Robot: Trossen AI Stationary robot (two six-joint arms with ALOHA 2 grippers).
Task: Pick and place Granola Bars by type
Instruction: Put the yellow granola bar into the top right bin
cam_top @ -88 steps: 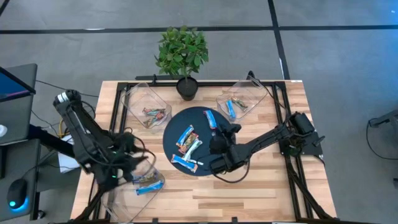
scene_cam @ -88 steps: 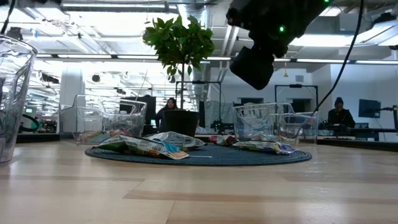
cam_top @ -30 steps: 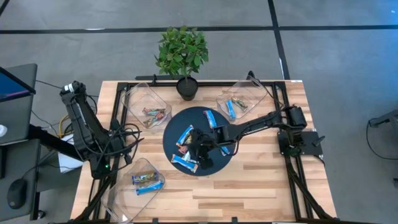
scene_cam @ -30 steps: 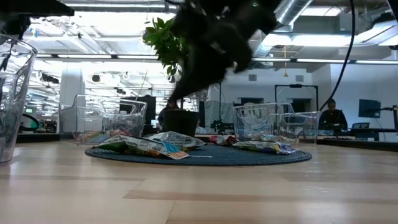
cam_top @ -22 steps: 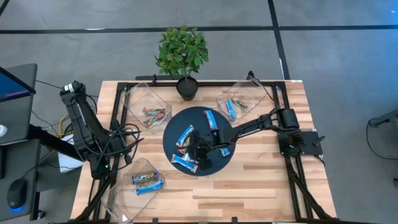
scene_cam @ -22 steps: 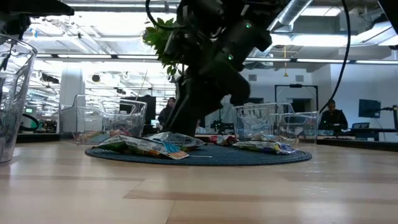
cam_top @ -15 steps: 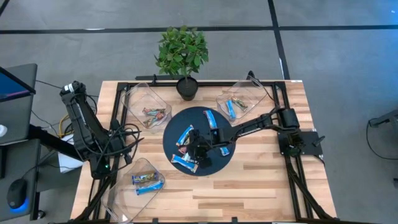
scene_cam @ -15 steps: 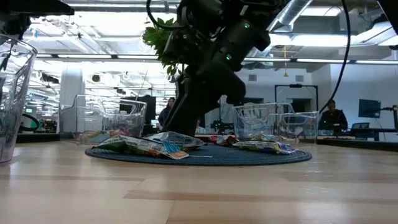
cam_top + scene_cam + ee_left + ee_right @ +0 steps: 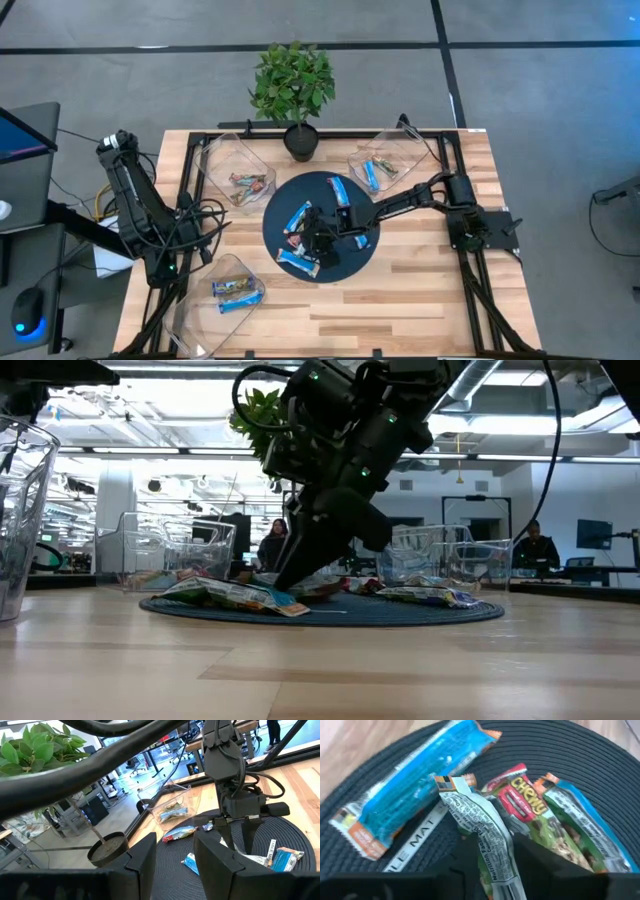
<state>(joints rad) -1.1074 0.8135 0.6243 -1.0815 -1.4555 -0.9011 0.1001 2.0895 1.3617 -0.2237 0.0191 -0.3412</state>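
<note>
A bar (image 9: pixel 485 840) is lying on the dark mat (image 9: pixel 345 265) mid-surface, not yet gripped, between the right hand's (image 9: pixel 312 238) narrowed fingers; other bars (image 9: pixel 297 216) are lying beside it; the left hand (image 9: pixel 172 870) is hanging part-open near the surface's left edge.

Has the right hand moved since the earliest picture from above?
Yes. The right hand has gone from the near right edge of the round dark mat toward the middle, onto the granola bars.
</note>
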